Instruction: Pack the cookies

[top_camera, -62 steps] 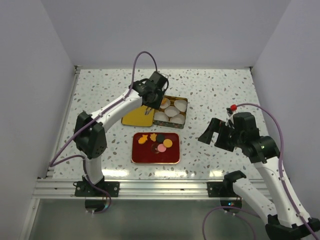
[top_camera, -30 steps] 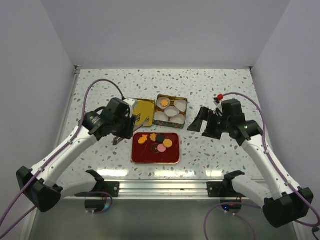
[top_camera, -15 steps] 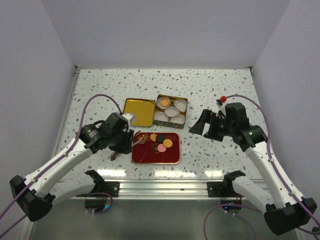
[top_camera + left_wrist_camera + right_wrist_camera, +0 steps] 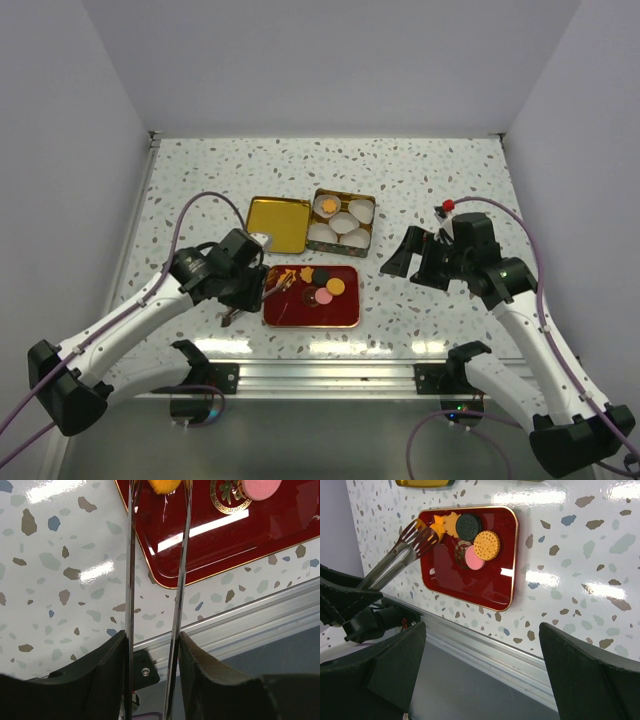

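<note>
Gripping a pair of long silver metal tongs [image 4: 278,284] in the left hand [image 4: 258,286], lower left of centre in the top view, with the fingers [image 4: 100,672] closed partway against the outside of both blades. Pointing the tong tips over the left end of a glossy dark red rectangular tray with a gold rim [image 4: 310,312], lying on the speckled white surface [image 4: 200,180]. Bracketing a small orange shaped cookie [image 4: 165,485] between the two blades at the top edge of the left wrist view; cannot tell whether squeezed or lifted. Showing on the tray, right of the tips and close together, a second orange shaped cookie [image 4: 452,524], a dark brown round cookie [image 4: 468,526], an orange round cookie [image 4: 486,544] and a pink round cookie [image 4: 474,559]. Showing above the tray a shallow gold rectangular tin lid [image 4: 277,225] and, just beside it on the right, a patterned rectangular tin [image 4: 340,249] of white paper cups [image 4: 348,222], with one more orange cookie [image 4: 326,207] in the upper-left cup. Holding the right hand [image 4: 398,255] right of the tray, spread wide, with nothing in it.
</note>
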`<action>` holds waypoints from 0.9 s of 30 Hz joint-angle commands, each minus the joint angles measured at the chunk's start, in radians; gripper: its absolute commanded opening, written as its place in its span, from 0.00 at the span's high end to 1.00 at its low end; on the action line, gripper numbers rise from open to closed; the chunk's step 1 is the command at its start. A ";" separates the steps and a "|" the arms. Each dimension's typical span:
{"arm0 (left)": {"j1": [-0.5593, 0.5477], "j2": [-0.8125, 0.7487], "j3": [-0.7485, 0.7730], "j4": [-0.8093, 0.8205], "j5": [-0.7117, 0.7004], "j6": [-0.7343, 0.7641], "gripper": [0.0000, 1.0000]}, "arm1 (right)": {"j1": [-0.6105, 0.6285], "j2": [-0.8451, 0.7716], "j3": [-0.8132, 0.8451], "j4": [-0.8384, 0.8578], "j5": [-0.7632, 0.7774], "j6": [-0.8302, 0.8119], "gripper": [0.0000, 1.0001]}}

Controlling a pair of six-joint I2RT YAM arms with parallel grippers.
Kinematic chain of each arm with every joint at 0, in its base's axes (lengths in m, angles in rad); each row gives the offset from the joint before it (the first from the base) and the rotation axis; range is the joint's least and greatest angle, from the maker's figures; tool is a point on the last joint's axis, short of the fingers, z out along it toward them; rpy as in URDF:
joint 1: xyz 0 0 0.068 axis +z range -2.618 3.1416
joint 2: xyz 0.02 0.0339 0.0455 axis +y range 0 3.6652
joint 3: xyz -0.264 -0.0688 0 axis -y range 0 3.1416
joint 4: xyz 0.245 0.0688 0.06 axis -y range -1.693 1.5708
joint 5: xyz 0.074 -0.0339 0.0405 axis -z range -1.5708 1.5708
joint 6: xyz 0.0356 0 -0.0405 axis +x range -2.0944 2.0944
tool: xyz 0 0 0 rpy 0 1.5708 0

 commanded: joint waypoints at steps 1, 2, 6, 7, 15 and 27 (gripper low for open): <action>-0.009 0.007 0.000 0.008 -0.016 -0.007 0.52 | 0.001 -0.005 0.004 -0.014 0.006 -0.017 0.01; -0.009 0.010 -0.002 0.009 -0.015 -0.007 0.52 | 0.001 -0.003 0.004 -0.014 0.006 -0.017 0.01; -0.012 0.034 0.001 0.011 -0.015 -0.007 0.52 | 0.001 0.003 0.005 -0.010 0.008 -0.019 0.01; -0.012 0.037 0.003 0.011 -0.015 -0.007 0.52 | 0.001 0.006 0.005 -0.008 0.008 -0.019 0.01; -0.015 0.063 0.007 0.039 0.001 -0.007 0.51 | 0.001 0.015 0.008 -0.007 0.009 -0.023 0.01; -0.018 0.125 0.228 -0.009 -0.008 0.010 1.00 | 0.001 0.002 0.036 -0.054 0.035 -0.045 0.01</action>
